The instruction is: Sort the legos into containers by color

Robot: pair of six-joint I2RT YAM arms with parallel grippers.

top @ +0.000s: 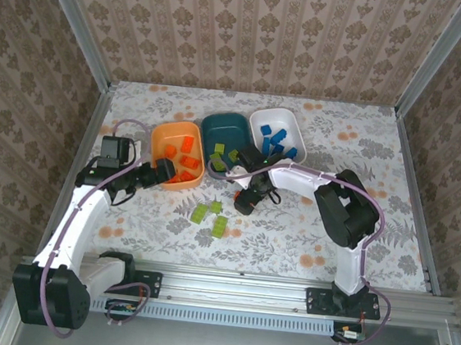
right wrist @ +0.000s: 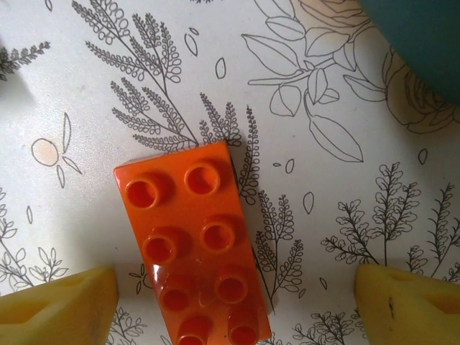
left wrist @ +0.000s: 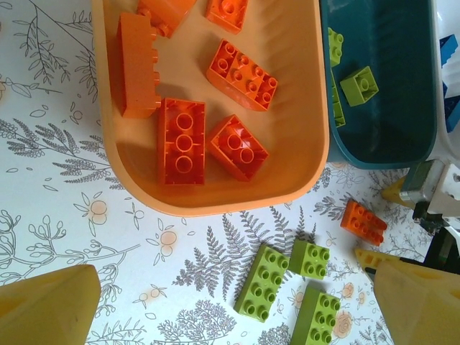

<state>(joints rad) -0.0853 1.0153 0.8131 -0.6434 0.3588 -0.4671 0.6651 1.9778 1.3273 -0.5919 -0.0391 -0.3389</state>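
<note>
Most bricks (left wrist: 241, 72) lie sorted in dishes (left wrist: 215, 205); three green bricks (left wrist: 262, 282) and an orange brick (right wrist: 190, 244) remain loose. Left fingers (left wrist: 43, 305) and right fingers (right wrist: 57, 305) stand apart, empty.

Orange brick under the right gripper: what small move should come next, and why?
Probably close the right gripper on the orange brick. The brick lies studs up on the table between the open yellow fingers, neither of them touching it, and it belongs in the orange dish.
</note>
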